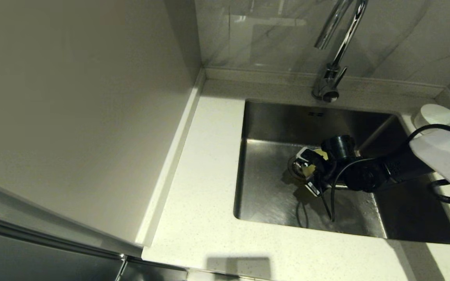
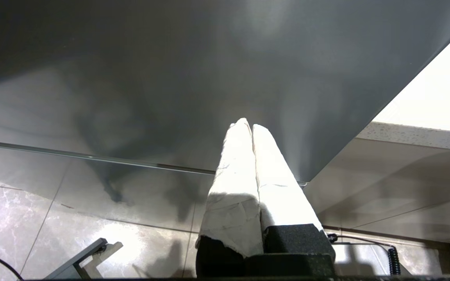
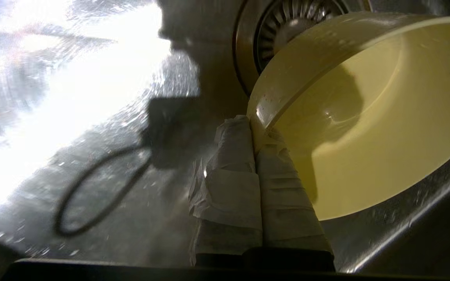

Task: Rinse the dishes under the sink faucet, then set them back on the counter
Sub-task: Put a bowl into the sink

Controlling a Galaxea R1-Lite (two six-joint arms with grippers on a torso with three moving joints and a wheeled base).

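The yellow-green bowl (image 3: 369, 128) sits down inside the sink (image 1: 272, 195), tilted, with its rim pinched between the taped fingers (image 3: 233, 171) of the right tool (image 3: 253, 124). The tool is clamped shut on that rim, one finger outside the wall and one inside. The bowl lies just beside the round strainer drain (image 3: 287, 23), partly covering it. In the head view the right arm reaches in from the right side over the basin, and the right tool (image 1: 307, 171) hangs low near the drain with the bowl (image 1: 311, 168) mostly hidden behind it. The faucet (image 1: 336, 50) stands on the back edge of the counter (image 1: 205, 164), above the basin. A white bowl (image 1: 434, 115) rests on the counter at the sink's far right corner. The left tool (image 2: 251, 125) is parked away from the sink, its fingers pressed together on nothing, pointing towards a dark cabinet front (image 2: 170, 70).
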